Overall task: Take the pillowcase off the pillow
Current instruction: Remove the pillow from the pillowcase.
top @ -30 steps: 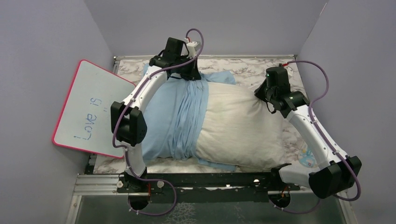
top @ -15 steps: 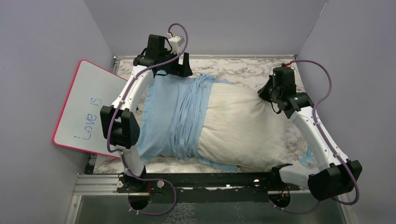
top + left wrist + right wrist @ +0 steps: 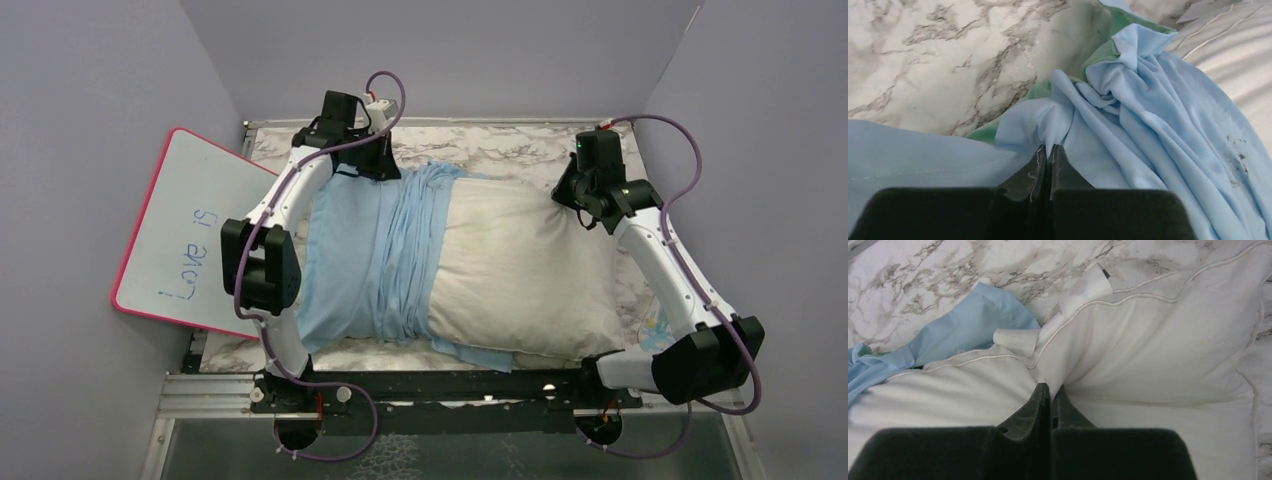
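Left wrist view: left gripper point(image 3: 1048, 150) pinched shut on a blue fold of the pillowcase point(image 3: 1148, 115)

Jaws nip a thin tuck of cloth, and the rest lies bunched over the pillow's left half, green lining peeking out against the marble surface point(image 3: 948, 60) beyond. Over on the far right corner, the right gripper point(image 3: 1050, 390) clamps a pleat of bare pillow point(image 3: 1158, 340). The smart play, I'd say: right anchors firm, left draws low and straight leftward, because that slim fold could slip.

You have plain lavender-grey walls point(image 3: 450, 50) on three sides of a white marble-patterned tabletop point(image 3: 520, 140). On your left, a pink-rimmed whiteboard point(image 3: 200, 230) with blue handwriting stands tilted by the wall.
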Robot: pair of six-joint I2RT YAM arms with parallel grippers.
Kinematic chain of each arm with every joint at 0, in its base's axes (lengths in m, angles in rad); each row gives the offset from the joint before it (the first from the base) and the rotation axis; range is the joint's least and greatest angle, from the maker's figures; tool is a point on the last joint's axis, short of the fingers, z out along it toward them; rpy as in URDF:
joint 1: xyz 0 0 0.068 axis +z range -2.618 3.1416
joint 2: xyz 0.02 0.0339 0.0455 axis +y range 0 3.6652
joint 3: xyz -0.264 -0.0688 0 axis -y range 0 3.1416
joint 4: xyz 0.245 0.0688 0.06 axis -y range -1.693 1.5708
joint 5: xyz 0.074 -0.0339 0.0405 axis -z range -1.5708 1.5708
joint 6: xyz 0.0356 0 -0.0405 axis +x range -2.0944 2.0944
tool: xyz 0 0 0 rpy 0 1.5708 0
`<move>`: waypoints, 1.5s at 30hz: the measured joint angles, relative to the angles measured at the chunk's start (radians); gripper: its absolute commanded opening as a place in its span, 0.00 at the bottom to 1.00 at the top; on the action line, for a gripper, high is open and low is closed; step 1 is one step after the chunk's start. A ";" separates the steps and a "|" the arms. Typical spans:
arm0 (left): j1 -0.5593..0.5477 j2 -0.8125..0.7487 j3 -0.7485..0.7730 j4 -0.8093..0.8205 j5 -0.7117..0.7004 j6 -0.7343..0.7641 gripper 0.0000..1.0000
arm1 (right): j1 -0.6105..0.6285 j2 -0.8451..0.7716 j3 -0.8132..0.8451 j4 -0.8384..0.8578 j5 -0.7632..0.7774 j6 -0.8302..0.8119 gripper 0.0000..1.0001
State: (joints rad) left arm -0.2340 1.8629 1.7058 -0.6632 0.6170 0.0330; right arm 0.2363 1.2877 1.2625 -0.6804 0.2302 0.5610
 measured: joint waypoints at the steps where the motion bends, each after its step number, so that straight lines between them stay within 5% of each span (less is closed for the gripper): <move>1: 0.005 -0.004 0.000 0.003 -0.034 -0.029 0.00 | 0.000 0.019 0.013 -0.005 0.008 -0.001 0.01; 13: 0.183 -0.153 -0.078 0.011 -0.317 -0.210 0.02 | -0.042 0.094 0.111 -0.046 -0.003 -0.014 0.01; 17: 0.173 -0.159 -0.090 0.018 -0.335 -0.205 0.54 | -0.049 0.100 0.116 -0.046 -0.023 -0.025 0.01; 19: 0.177 -0.159 -0.090 0.026 -0.299 -0.197 0.65 | -0.056 0.099 0.116 -0.044 -0.056 -0.040 0.01; 25: 0.145 -0.159 -0.061 0.052 -0.189 -0.196 0.78 | -0.077 0.090 0.099 -0.015 -0.214 -0.099 0.01; 31: -0.043 -0.142 0.027 0.118 -0.105 -0.191 0.79 | -0.085 0.063 0.066 0.015 -0.302 -0.125 0.01; 37: -0.146 -0.024 0.081 0.153 0.013 -0.183 0.70 | -0.086 0.043 0.047 0.030 -0.322 -0.129 0.01; 39: -0.147 0.031 0.074 0.148 0.038 -0.179 0.57 | -0.086 0.039 0.043 0.031 -0.322 -0.129 0.01; 42: -0.145 0.082 0.047 0.133 0.033 -0.192 0.14 | -0.086 0.035 0.039 0.032 -0.320 -0.129 0.01; 45: -0.137 0.081 0.039 0.132 -0.033 -0.210 0.00 | -0.085 0.035 0.033 0.031 -0.298 -0.123 0.01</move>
State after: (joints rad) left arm -0.3710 1.9438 1.7451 -0.5316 0.5842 -0.1772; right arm 0.1513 1.3231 1.2957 -0.6498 -0.0681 0.4381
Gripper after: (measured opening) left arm 0.173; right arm 0.042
